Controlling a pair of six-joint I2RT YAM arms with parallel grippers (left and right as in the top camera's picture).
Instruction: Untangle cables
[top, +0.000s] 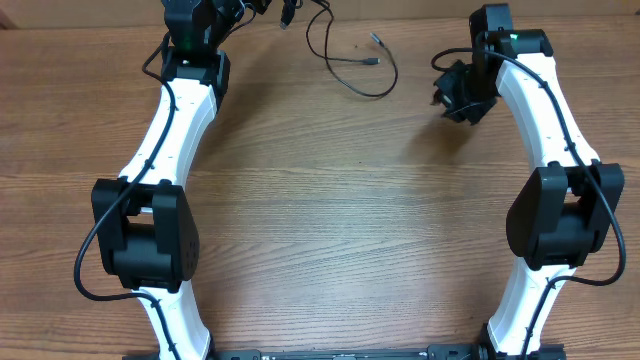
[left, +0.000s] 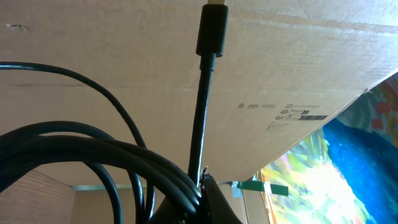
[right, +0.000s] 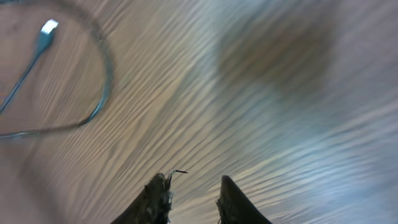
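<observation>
My left gripper (top: 232, 8) is at the table's far left edge, shut on a bundle of black cables (left: 124, 158). In the left wrist view the cords curve out of the pinch at my gripper (left: 202, 186), and one strand rises straight up to a black plug (left: 212, 30). Another thin black cable (top: 352, 62) lies looped on the wood at the far middle, with its small plug ends beside it. My right gripper (top: 452, 95) hovers to the right of that loop, apart from it. In its wrist view the right gripper (right: 194, 186) is open with nothing between the fingers; the loop (right: 93, 93) shows blurred at the left.
The wooden table (top: 330, 220) fills the overhead view between the two white arms. A cardboard box wall (left: 298, 56) and a bright blue patterned surface (left: 367, 143) lie behind the left gripper.
</observation>
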